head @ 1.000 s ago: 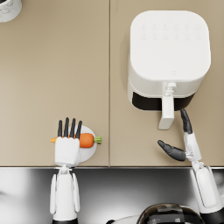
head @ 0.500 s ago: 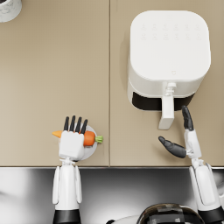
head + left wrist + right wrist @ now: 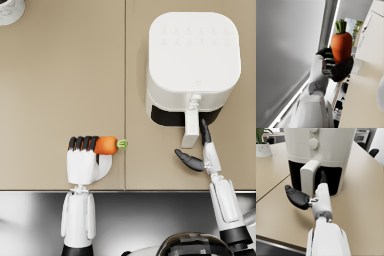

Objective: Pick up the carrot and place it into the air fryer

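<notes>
My left hand [image 3: 83, 161] is wrapped tight around the carrot [image 3: 106, 145], holding it up over the near edge of the table [image 3: 60, 90]. The green end points toward the air fryer [image 3: 192, 65]. My right hand [image 3: 199, 152] holds nothing, fingers spread wide, just beside the air fryer's handle [image 3: 190, 129].

Between the carrot [image 3: 106, 145], gripped in the left hand [image 3: 83, 161], and the air fryer [image 3: 192, 65], bare tabletop [image 3: 60, 75] is seen. The fryer's dark front opening is partly blocked by its white handle [image 3: 190, 129], and the right hand [image 3: 197, 150] is spread just beside that handle. A pale pot [image 3: 10, 10] is placed well apart, at the far corner.
</notes>
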`<action>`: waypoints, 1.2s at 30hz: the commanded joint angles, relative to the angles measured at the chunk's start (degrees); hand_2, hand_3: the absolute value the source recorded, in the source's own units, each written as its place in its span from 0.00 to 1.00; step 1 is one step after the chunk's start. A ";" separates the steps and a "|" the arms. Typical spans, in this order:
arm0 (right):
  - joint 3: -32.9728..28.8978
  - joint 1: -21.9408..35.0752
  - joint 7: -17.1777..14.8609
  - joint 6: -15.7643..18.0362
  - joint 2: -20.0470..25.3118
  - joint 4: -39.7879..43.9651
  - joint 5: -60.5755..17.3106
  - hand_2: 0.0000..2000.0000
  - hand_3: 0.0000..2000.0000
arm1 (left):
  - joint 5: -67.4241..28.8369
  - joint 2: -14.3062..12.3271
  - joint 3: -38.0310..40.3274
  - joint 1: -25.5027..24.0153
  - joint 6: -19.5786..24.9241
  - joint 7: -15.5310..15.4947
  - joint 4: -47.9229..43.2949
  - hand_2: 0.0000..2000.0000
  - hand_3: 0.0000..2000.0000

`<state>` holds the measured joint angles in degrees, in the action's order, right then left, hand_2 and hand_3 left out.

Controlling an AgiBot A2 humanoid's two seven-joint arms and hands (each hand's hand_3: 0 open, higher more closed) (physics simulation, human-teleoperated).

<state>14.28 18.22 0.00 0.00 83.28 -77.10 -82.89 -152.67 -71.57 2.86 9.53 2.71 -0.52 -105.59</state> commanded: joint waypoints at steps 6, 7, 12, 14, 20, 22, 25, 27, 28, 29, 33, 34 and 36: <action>4.14 2.23 0.00 0.00 1.44 2.98 0.01 0.00 0.00 | 9.66 -0.18 1.09 1.87 -0.31 0.30 -6.59 1.00 1.00; 4.68 2.37 0.00 -0.38 1.59 1.74 -0.01 0.00 0.00 | 10.13 -0.22 1.21 1.66 -0.29 0.32 -6.84 1.00 1.00; 4.99 3.34 -0.15 -6.88 1.80 -0.59 -0.12 1.00 0.49 | 11.10 -0.42 1.14 0.72 -0.35 0.36 -5.25 1.00 1.00; 5.27 4.92 -0.35 -9.51 2.52 0.96 -0.12 1.00 0.82 | 11.21 -0.50 1.14 0.36 -0.31 0.37 -4.11 1.00 1.00; 14.26 4.59 -0.16 -2.30 -0.66 -1.69 -0.32 1.00 1.00 | 11.32 -0.73 -0.60 1.66 -0.19 0.37 -3.67 1.00 1.00; 18.34 1.66 0.20 -0.55 -6.29 -8.41 -0.36 1.00 1.00 | 11.32 -1.00 -2.07 3.74 -0.15 0.41 -3.18 1.00 1.00; 22.31 0.23 1.19 3.03 -13.53 -15.06 -0.35 1.00 1.00 | 11.33 -1.84 -4.64 6.83 -0.23 0.40 -1.75 1.00 1.00; 25.48 0.03 1.36 4.86 -18.11 -19.56 -0.31 1.00 1.00 | 11.34 -2.72 -6.63 9.04 -0.23 0.39 -1.16 1.00 1.00; 27.07 0.28 1.46 5.57 -20.16 -21.03 -0.32 1.00 1.00 | 11.34 -3.20 -7.55 10.06 -0.23 0.40 -0.95 1.00 1.00; 28.64 0.29 1.46 5.86 -22.20 -22.56 -0.30 1.00 1.00 | 11.34 -4.02 -8.92 11.63 -0.23 0.40 -0.92 1.00 1.00; 35.83 1.91 1.82 3.34 -27.32 -26.76 -0.24 1.00 1.00 | 11.34 -9.75 -13.44 19.29 -0.14 0.42 3.03 1.00 1.00; 26.88 -5.70 1.93 2.76 -21.59 -27.73 -0.22 1.00 1.00 | 11.34 -11.44 -14.79 21.06 -0.16 0.41 3.91 1.00 1.00; 35.80 -0.35 1.35 3.03 -27.11 -29.42 -0.21 1.00 1.00 | 11.34 -14.44 -17.64 24.20 -0.23 0.42 7.11 1.00 1.00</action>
<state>42.16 16.22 1.39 2.29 47.91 -101.13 -83.07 -141.32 -82.31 -11.62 28.61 2.45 -0.12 -101.30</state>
